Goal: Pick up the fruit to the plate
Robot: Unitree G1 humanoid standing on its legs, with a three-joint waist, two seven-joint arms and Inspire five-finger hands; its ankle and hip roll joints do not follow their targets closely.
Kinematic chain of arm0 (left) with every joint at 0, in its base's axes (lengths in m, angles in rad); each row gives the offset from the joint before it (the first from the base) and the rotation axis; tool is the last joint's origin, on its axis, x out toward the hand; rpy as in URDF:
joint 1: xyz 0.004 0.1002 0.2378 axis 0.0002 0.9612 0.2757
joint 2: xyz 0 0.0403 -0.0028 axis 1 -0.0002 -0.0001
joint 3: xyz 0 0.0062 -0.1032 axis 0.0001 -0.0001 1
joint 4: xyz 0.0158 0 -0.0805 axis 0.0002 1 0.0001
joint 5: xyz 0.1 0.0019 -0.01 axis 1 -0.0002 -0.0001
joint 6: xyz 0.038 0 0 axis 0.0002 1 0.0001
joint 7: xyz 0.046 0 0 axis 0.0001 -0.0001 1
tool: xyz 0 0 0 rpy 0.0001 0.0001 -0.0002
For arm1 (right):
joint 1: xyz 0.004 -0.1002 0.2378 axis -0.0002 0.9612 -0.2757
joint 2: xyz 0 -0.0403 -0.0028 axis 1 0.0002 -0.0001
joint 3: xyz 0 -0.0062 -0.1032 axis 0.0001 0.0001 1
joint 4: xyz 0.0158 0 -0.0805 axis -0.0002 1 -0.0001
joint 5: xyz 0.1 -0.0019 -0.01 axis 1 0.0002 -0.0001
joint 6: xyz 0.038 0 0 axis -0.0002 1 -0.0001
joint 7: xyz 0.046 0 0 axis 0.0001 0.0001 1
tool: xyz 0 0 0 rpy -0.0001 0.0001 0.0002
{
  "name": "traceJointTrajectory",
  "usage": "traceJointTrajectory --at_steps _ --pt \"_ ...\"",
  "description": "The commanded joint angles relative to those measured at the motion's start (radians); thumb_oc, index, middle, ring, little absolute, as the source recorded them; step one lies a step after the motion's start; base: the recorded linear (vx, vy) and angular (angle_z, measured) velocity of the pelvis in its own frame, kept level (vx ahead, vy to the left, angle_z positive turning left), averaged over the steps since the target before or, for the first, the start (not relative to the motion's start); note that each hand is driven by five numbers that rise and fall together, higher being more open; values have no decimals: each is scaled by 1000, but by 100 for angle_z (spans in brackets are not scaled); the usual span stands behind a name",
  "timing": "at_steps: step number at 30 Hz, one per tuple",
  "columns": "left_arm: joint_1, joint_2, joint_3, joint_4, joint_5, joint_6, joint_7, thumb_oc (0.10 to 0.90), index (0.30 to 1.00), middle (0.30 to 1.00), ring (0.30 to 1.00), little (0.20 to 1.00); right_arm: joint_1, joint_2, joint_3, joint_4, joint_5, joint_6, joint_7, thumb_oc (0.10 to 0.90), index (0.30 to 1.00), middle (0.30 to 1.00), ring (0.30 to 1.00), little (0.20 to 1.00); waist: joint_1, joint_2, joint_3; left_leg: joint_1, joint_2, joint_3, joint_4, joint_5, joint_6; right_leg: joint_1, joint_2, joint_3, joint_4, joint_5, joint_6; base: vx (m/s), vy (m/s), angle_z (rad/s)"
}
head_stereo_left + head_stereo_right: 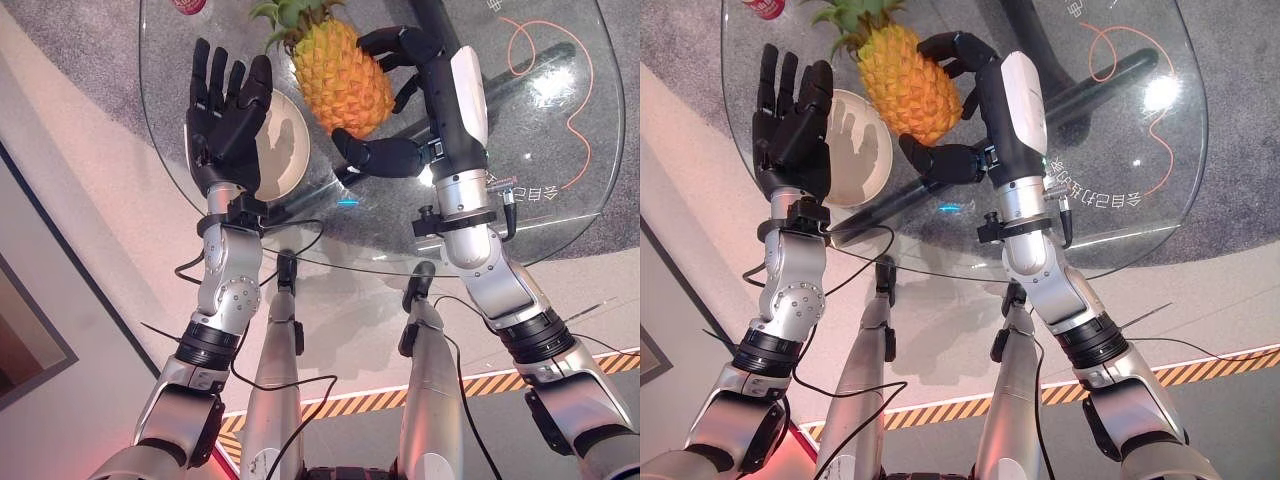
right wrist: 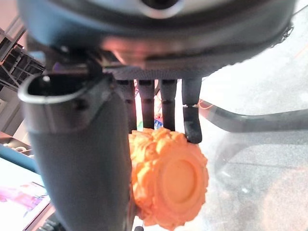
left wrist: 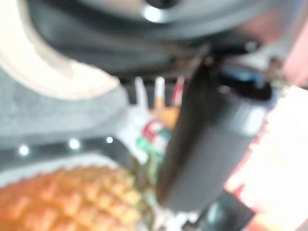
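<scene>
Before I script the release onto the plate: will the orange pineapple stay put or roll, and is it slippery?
The orange bumpy-skinned pineapple is oval, so laid down it may roll. Its knobbly rind probably grips well against the right hand curled round it. The round cream plate looks shallow, so its rim may not stop it.

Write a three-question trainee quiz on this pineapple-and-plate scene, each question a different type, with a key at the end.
1. True or false: the right hand has its fingers and thumb curled round the pineapple.
2. Multiple choice: the left hand is
A. shut on the plate
B. open, fingers straight, above the plate
C. pinching the pineapple's leaves
3. Fill in the blank: the plate sits on a round ______ table.

Key
1. True: fingers wrap over the far side and the thumb presses the near end.
2. B.
3. Glass: the floor shows through it.
</scene>
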Motion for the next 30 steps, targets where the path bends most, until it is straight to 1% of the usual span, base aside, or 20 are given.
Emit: traceJointTrajectory --at_steps 1,5,6,8,9,10,15,17,18,25,30 --pt "-113 -4 39 -84 58 -95 -31 800 900 900 900 900 -130 24 -60 -243 -28 -143 -27 100 300 300 300 200 -2 25 -22 33 9 18 -12 -3 66 57 5 -30 -81 53 -35 0 0 0" --pt "-117 -6 29 -80 16 -90 -69 800 900 900 900 900 -139 26 -43 -240 -16 -142 0 100 300 300 300 200 -1 26 -22 40 10 20 -10 -10 64 62 6 -31 -78 46 -34 0 0 0" --pt "-121 -6 29 -79 11 -89 -75 800 900 900 900 900 -143 25 -43 -240 -16 -143 3 100 300 300 300 200 -2 26 -22 32 9 20 -11 -2 65 55 5 -31 -80 53 -35 0 0 0" --pt "-122 -10 24 -77 -20 -83 -109 800 900 900 900 900 -142 29 -33 -243 -9 -144 24 100 300 300 300 200 -1 26 -22 41 11 21 -12 -9 64 64 6 -32 -79 46 -33 0 0 0" --pt "-127 -12 24 -77 -32 -75 -125 800 900 900 900 900 -148 30 -30 -244 -5 -146 39 100 300 300 300 200 -2 26 -22 34 10 21 -13 -1 65 57 5 -32 -81 54 -35 0 0 0" --pt "-124 -12 21 -76 -37 -73 -131 800 900 900 900 900 -145 32 -27 -244 -3 -145 46 100 300 300 300 200 -2 26 -22 42 11 22 -12 -8 63 64 6 -31 -79 47 -33 0 0 0" --pt "-133 -17 7 -79 -105 -43 -195 800 900 900 900 900 -153 33 -8 -248 15 -149 87 100 300 300 300 200 -3 27 -22 35 9 21 -15 -1 64 58 4 -32 -83 55 -34 0 0 0" --pt "-132 -21 -3 -81 -153 -29 -232 800 900 900 900 900 -153 38 4 -250 19 -150 111 100 300 300 300 200 -2 28 -22 44 10 23 -15 -8 63 66 2 -34 -82 48 -32 0 0 0" --pt "-138 -23 -6 -85 -179 -24 -249 800 900 900 900 900 -158 40 9 -250 21 -151 120 100 300 300 300 200 -3 28 -22 37 10 23 -16 -1 64 60 1 -34 -84 56 -33 0 0 0" --pt "-138 -30 -28 -86 -249 0 -329 800 900 900 900 900 -157 48 38 -246 31 -147 146 100 300 300 300 200 -3 29 -22 48 11 25 -20 -7 62 69 0 -35 -87 51 -31 0 0 0" --pt "-141 -30 -37 -92 -280 11 -361 800 900 900 900 900 -160 48 51 -251 47 -140 174 100 300 300 300 200 -3 30 -22 50 11 24 -20 -7 62 71 -2 -35 -88 52 -30 0 0 -1"
